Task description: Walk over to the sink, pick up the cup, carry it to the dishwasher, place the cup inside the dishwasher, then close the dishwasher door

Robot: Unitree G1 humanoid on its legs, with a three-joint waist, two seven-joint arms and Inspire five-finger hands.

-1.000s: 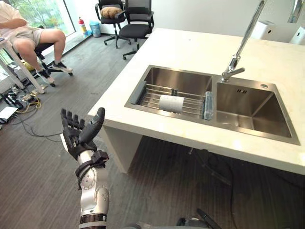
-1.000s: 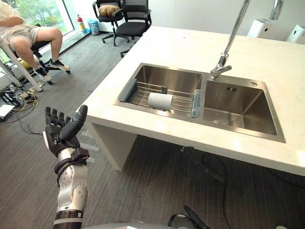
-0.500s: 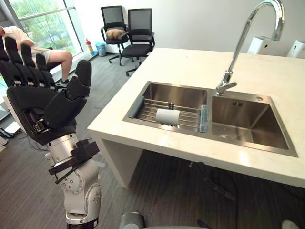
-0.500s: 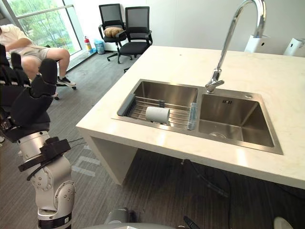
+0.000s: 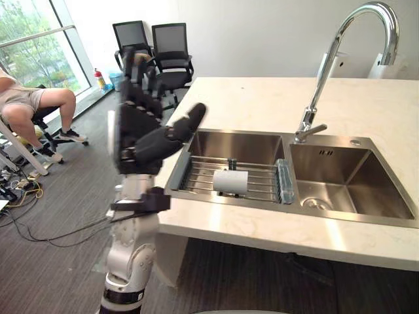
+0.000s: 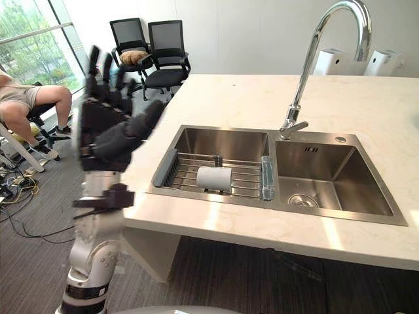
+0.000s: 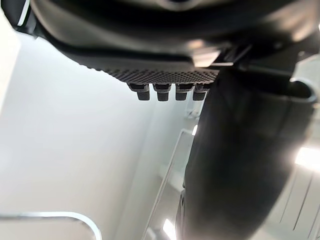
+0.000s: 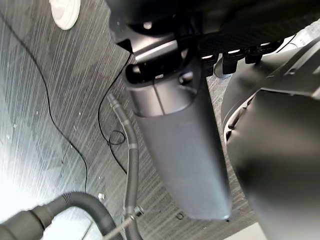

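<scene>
Now the left hand (image 5: pixel 137 131) has swung nearer the sink (image 5: pixel 249 140), fingers straight, holding nothing. Past its thumb, the cup (image 5: pixel 230 181) lies sideways on the sink's rack (image 5: pixel 203 176) in the white counter (image 5: pixel 262 98). The right hand (image 8: pixel 180 165) hangs loose above grey floor (image 8: pixel 60 100). Chairs (image 5: pixel 171 49) stand behind.

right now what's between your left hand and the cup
In the left eye view, the sink's left rim and bare bars of the wire rack separate the raised open left hand from the cup lying on it.
</scene>
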